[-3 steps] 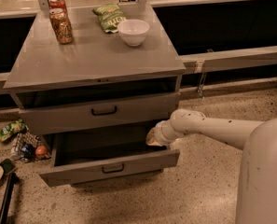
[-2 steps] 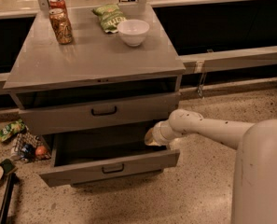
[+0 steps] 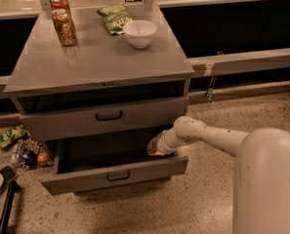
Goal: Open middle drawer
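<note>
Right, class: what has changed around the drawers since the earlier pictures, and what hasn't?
The gripper has slid slightly to the picture's left, further over the inside of the open middle drawer, by its right side. Nothing was visibly grasped or released. The drawer stays pulled out as far as before; the bowl, cans and chip bag on top have not moved.
</note>
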Robot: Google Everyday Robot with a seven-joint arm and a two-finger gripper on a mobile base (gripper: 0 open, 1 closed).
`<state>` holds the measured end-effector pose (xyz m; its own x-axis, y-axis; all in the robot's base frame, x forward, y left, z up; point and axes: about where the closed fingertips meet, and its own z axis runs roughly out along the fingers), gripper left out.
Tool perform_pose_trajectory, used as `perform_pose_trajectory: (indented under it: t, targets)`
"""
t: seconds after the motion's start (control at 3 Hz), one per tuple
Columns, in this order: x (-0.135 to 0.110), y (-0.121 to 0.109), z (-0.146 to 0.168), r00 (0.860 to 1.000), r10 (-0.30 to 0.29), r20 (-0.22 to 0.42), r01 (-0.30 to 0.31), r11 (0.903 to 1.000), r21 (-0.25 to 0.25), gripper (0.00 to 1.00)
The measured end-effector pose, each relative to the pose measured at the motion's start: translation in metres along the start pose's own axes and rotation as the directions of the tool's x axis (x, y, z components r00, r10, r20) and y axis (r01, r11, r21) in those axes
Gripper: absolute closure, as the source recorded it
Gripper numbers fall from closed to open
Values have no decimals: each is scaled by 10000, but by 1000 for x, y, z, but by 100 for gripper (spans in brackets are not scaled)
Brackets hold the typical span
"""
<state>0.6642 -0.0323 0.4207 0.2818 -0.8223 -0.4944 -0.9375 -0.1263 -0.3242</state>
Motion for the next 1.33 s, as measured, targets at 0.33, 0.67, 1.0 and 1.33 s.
perform_pose_trajectory:
  t: [0.33,0.67,1.0,1.33]
  targets:
    - [0,9,22,9990,178,403,-160,9989,-450,100]
    - [-8,26,32,9944,579,882,-468,9914,-1225,100]
    - [-16,44,30,9874,1096,1138,-874,9789,-1848,100]
    - [-40,78,24,9716,1883,1435,-1429,9497,-2787,100]
